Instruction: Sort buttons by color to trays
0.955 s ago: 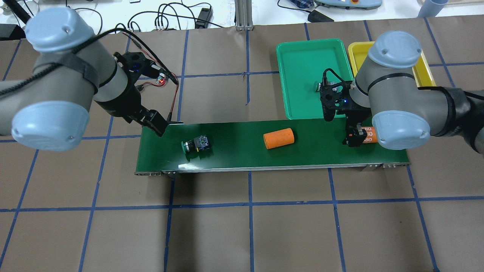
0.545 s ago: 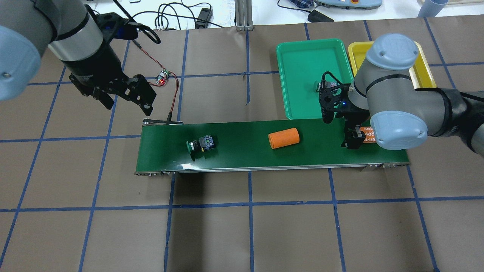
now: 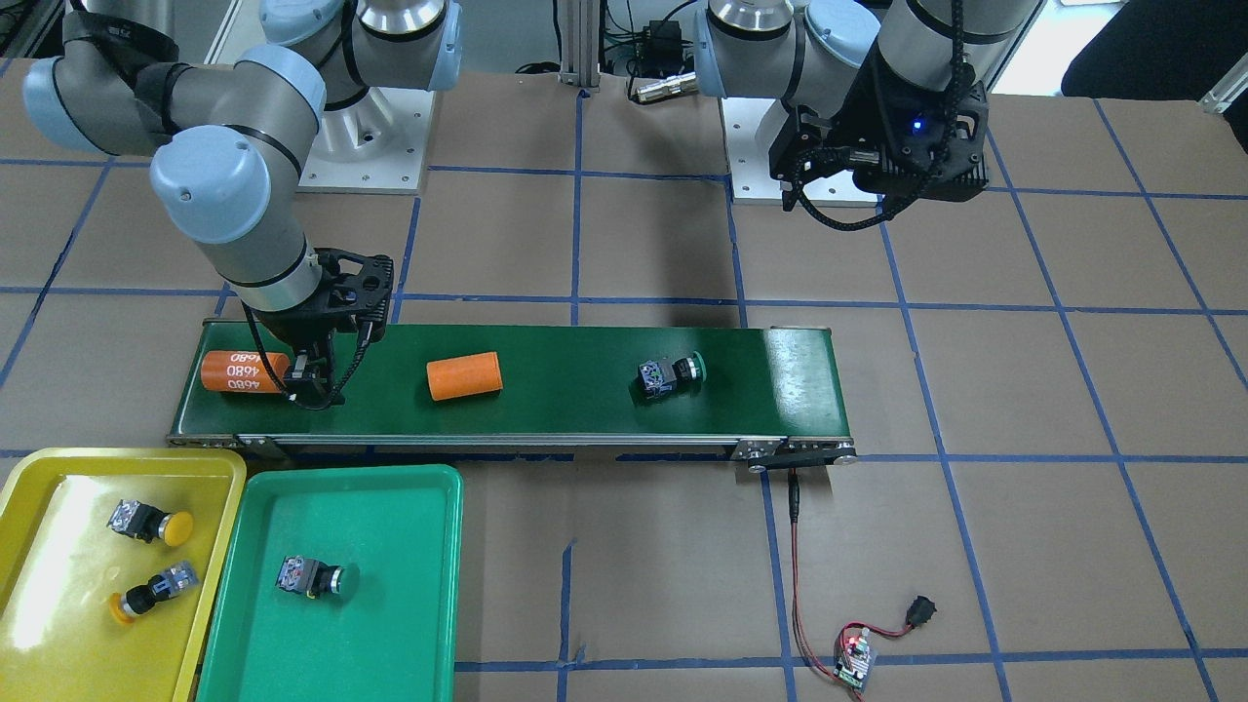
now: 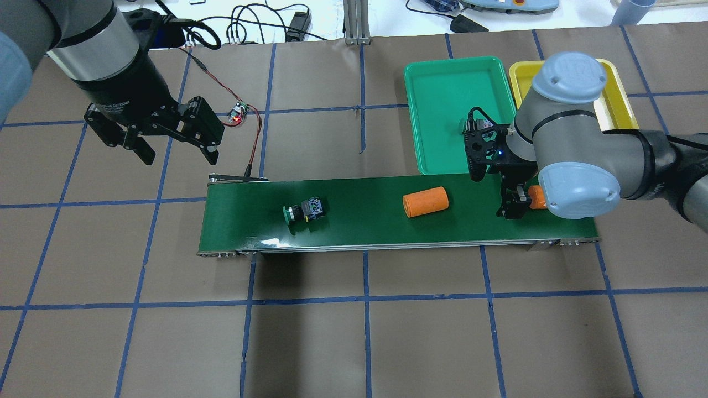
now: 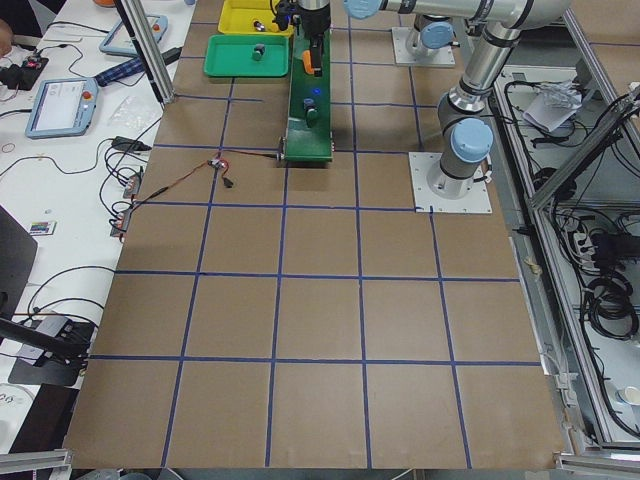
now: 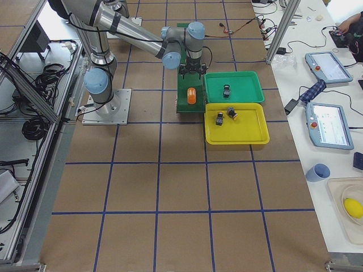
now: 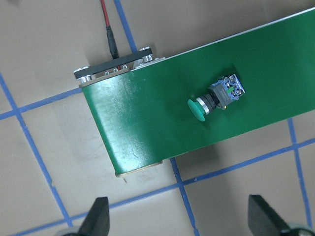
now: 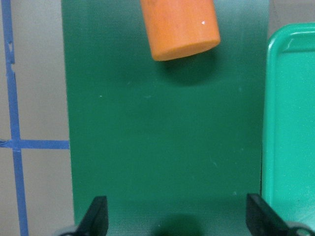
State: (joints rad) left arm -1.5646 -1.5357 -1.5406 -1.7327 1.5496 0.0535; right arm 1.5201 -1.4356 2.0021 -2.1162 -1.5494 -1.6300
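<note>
On its side on the dark-green belt (image 4: 359, 221), towards the left arm's end: a green-capped button (image 4: 303, 210), with domed green cap, short black barrel and a grey-blue block at the back bearing small bright terminals. Points cap-first at that end of the belt, touched by neither arm.

Well apart from it, raised high over the belt's end: the left gripper (image 4: 180, 157), fingers spread wide and holding nothing.

At the belt's other end, low over the green surface: the right gripper (image 3: 312, 385), fingers likewise apart with only belt between them. Just beside it, an orange cylinder marked 4680 (image 3: 239, 371); farther along, near mid-belt, a plain orange cylinder (image 4: 425, 201).

Beyond the belt on the far side from the robot, side by side: a green tray (image 3: 390, 604) with a second green-capped button (image 3: 310, 576) lying in it, and a glossy yellow tray (image 3: 68, 653) with two yellow-capped buttons (image 3: 146, 523) (image 3: 154, 591), both on their sides.
</note>
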